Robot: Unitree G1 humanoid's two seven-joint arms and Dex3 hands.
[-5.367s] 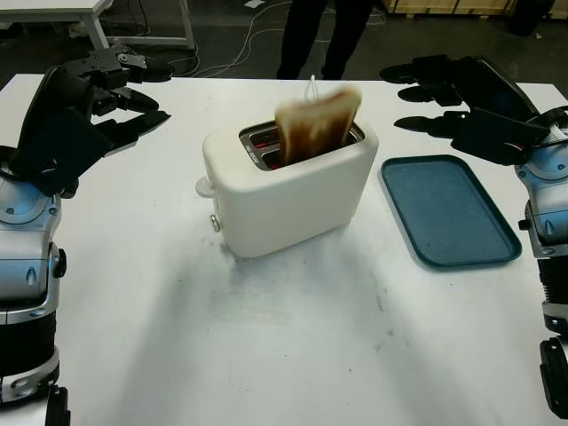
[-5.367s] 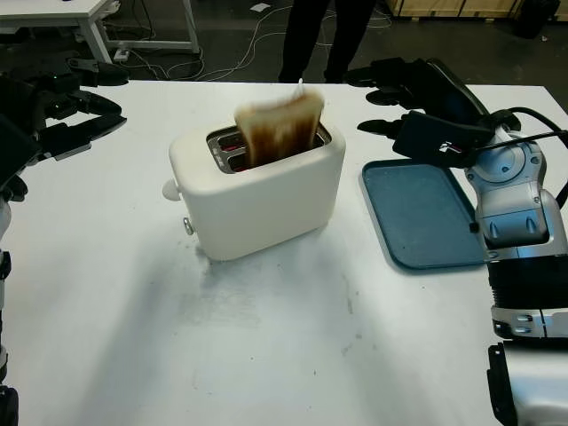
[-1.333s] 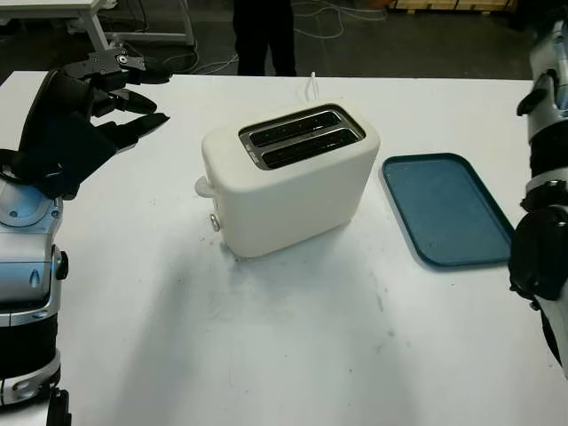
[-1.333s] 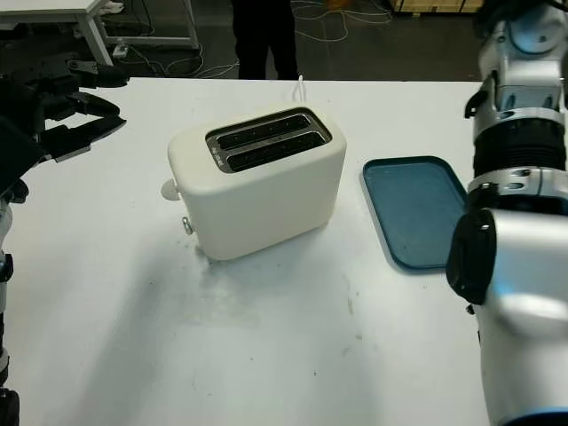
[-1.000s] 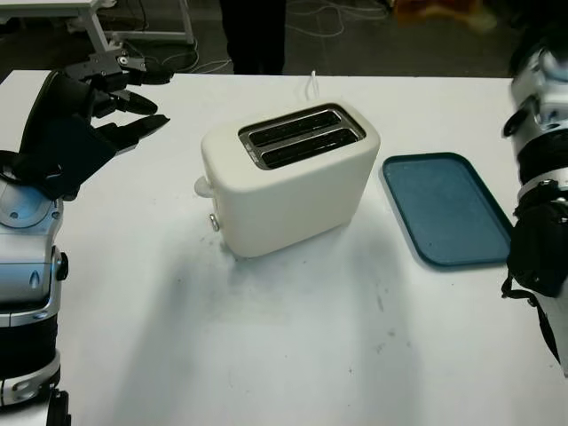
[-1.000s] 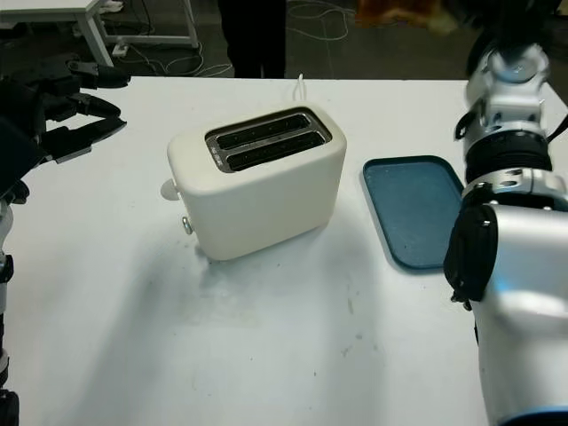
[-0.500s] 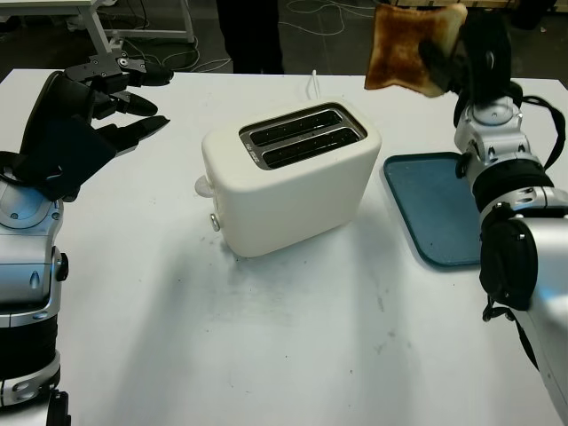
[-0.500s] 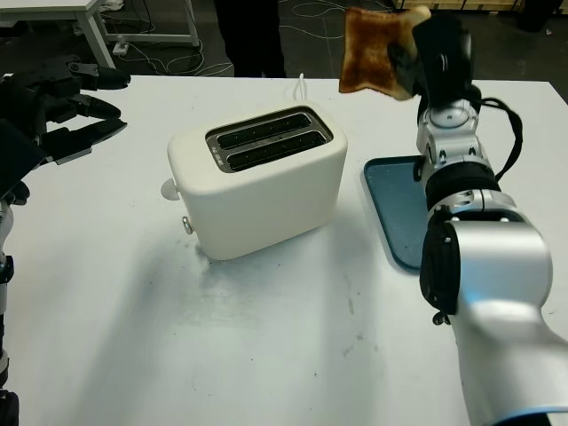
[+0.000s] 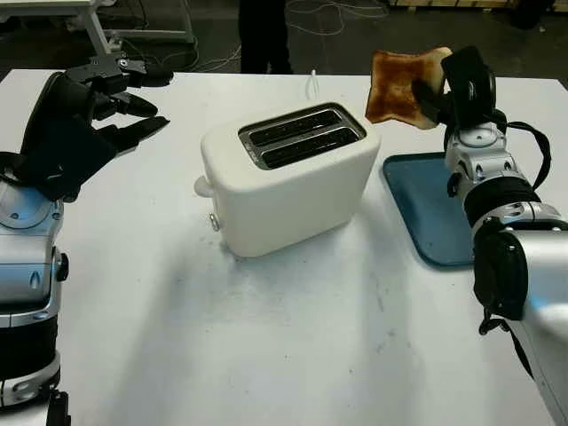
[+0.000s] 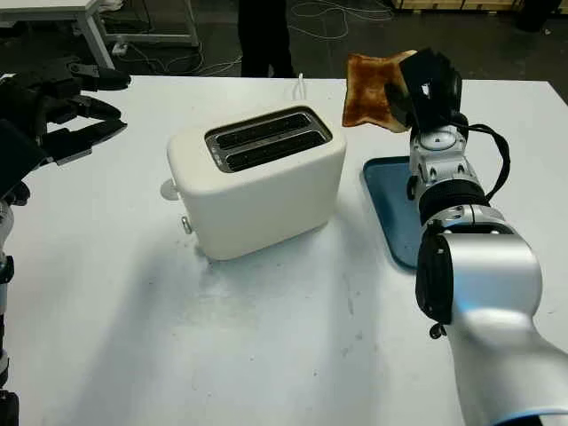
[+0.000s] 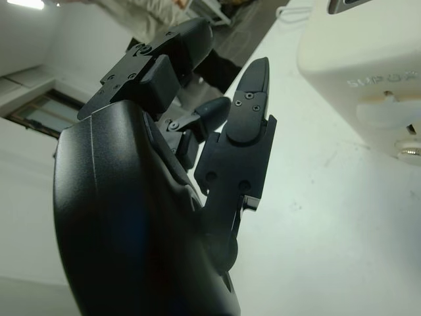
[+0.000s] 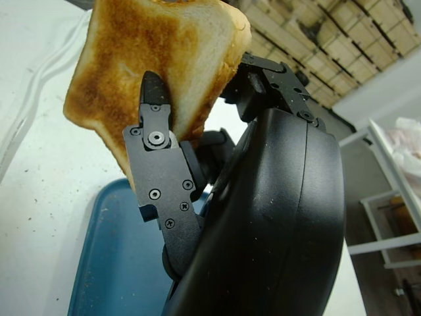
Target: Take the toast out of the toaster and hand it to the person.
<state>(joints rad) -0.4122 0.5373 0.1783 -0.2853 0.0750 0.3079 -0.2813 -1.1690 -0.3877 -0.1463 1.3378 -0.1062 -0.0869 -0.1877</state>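
Looks like a lab or workshop: white tabletop, cables on dark floor, stacked wooden pallets.

Right black three-finger hand raised far right, clamped on browned toast slice; left black hand open, far left.

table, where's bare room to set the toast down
Bare table in front of the toaster, and between the toaster and the open left hand. The blue tray is bare but crowded by the right hand holding the toast above.
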